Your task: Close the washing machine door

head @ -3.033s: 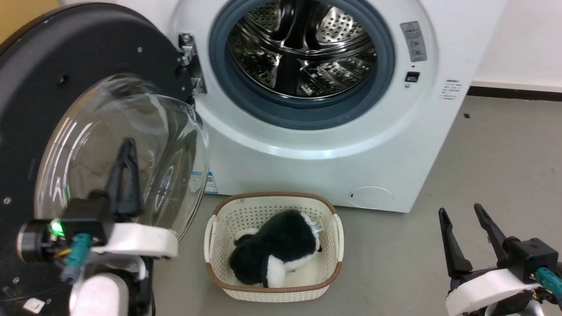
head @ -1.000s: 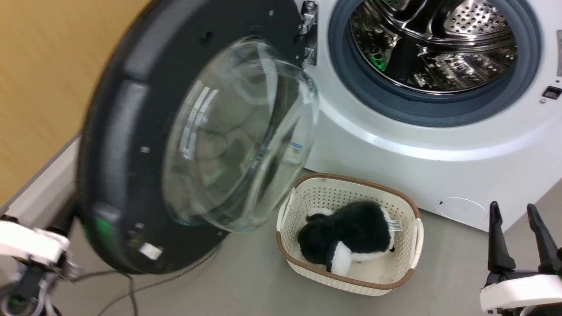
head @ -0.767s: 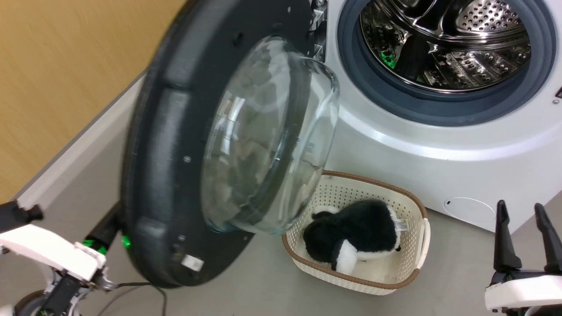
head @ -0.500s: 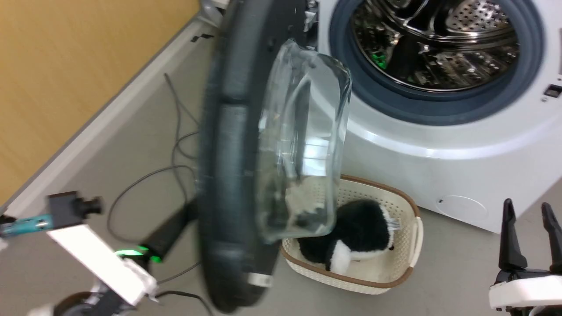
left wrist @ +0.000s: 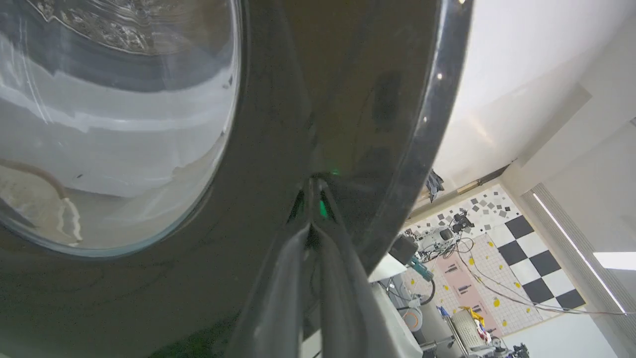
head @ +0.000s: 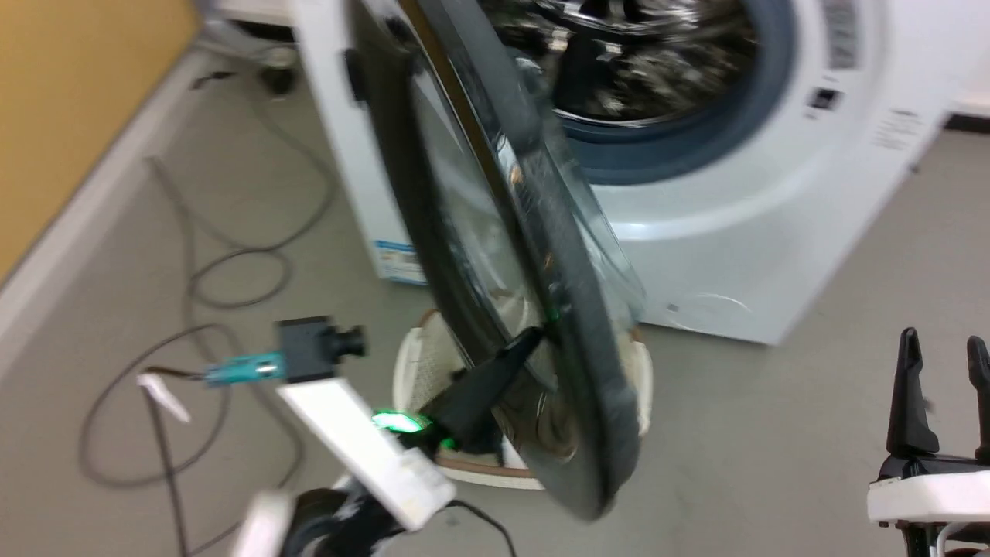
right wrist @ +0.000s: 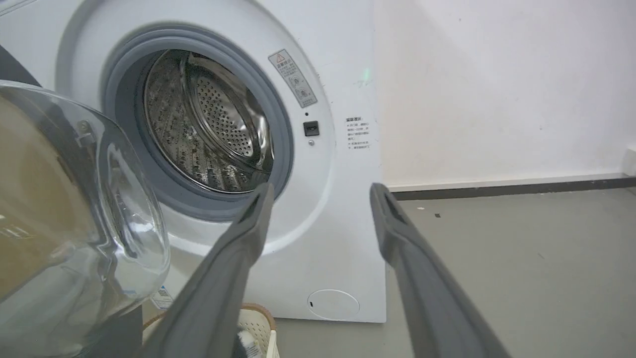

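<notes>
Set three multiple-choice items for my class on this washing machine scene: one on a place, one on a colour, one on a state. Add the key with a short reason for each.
1. Where do the left gripper's tips press?
A. on the washing machine door's black rim
B. on a sink tap
C. on a table leg

2. What colour is the washing machine's body?
A. black
B. yellow
C. white

3. The door is:
A. latched shut
B. ajar, part-way swung
C. lying flat on the ground

Key:
1 A: the left wrist view shows the closed tips against the glossy rim.
2 C: its front panel is white.
3 B: the drum shows uncovered beside the door's glass.
</notes>
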Available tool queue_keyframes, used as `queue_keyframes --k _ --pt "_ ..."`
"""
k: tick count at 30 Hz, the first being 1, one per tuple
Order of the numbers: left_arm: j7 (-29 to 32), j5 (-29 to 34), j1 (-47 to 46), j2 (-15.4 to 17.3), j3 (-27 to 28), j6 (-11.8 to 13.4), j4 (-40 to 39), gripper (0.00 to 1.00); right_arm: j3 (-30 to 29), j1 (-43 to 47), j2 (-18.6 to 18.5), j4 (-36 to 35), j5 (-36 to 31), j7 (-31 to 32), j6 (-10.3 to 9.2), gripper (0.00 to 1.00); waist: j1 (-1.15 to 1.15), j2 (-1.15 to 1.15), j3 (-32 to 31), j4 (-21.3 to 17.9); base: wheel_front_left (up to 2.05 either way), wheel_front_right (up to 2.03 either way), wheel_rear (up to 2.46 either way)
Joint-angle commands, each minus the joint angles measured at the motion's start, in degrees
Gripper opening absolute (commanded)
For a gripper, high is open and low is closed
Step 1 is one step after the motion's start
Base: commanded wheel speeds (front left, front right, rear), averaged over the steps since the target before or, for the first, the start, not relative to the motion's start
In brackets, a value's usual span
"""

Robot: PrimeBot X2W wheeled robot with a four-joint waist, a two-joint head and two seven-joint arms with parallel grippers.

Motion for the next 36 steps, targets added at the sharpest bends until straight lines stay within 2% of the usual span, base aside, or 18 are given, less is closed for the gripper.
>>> queue_keyframes --k 1,8,14,20,21,24,25,27,30,34,36 --pt "-2.1 0.9 -1.6 0.2 -1.4 -0.3 2.1 0.0 0.1 -0.8 0.0 0.1 0.4 -0.2 0.05 1.0 0.0 0.0 1.1 -4.5 0.0 0.0 0.0" --pt "-15.0 3.2 -9.7 1.7 -9.1 -0.3 16.8 0.0 0.1 -1.5 0.0 0.1 0.7 -0.2 0.05 1.0 0.0 0.0 2.2 -11.7 0.0 0.0 0.0" --pt "-23.9 4.1 -16.0 2.5 -14.5 -0.3 27.5 0.0 0.9 -2.0 0.0 0.0 1.2 -0.2 0.05 1.0 0.0 0.0 3.0 -15.9 0.0 0.0 0.0" --pt "-29.6 2.1 -19.8 3.2 -19.1 -0.3 33.9 0.0 1.5 -1.7 0.0 0.2 1.5 -0.2 0.05 1.0 0.0 0.0 2.7 -17.1 0.0 0.0 0.0" --pt "-32.3 2.2 -20.5 4.6 -21.8 -0.3 34.7 0.0 1.8 -1.3 0.0 0.2 1.3 -0.2 0.05 1.0 0.0 0.0 1.5 -16.8 0.0 0.0 0.0" --pt "-36.7 7.1 -21.2 7.9 -24.3 -0.1 38.0 0.0 2.3 -0.7 0.0 0.0 0.7 -0.2 0.05 1.0 0.0 0.0 0.0 -16.3 0.0 0.0 0.0" --pt "-38.9 10.9 -21.9 9.2 -25.0 1.3 40.1 0.0 2.4 -0.5 0.0 -0.2 0.1 -0.2 0.05 1.0 0.0 0.0 -0.5 -16.0 0.0 0.0 0.0" --pt "-41.7 19.0 -23.6 11.1 -26.7 5.7 43.2 0.0 2.7 -0.2 0.0 -0.6 -0.9 -0.2 0.05 1.0 0.0 0.0 -1.3 -15.6 0.0 0.0 0.0" --pt "-43.2 26.0 -24.3 12.2 -24.9 11.7 43.9 0.0 2.4 -0.3 0.0 -1.0 -1.6 -0.2 0.05 1.0 0.0 0.0 -2.3 -14.9 0.0 0.0 0.0" --pt "-43.3 37.7 -22.7 15.0 -18.0 19.2 36.0 0.0 1.0 -1.3 0.0 -2.5 -2.0 -0.2 0.05 1.0 0.0 0.0 -3.3 -13.8 0.0 0.0 0.0" --pt "-43.3 44.8 -20.8 16.9 -15.2 23.9 31.5 0.0 0.5 -2.0 0.0 -3.4 -2.3 -0.2 0.05 1.0 0.0 0.0 -3.7 -13.2 0.0 0.0 0.0"
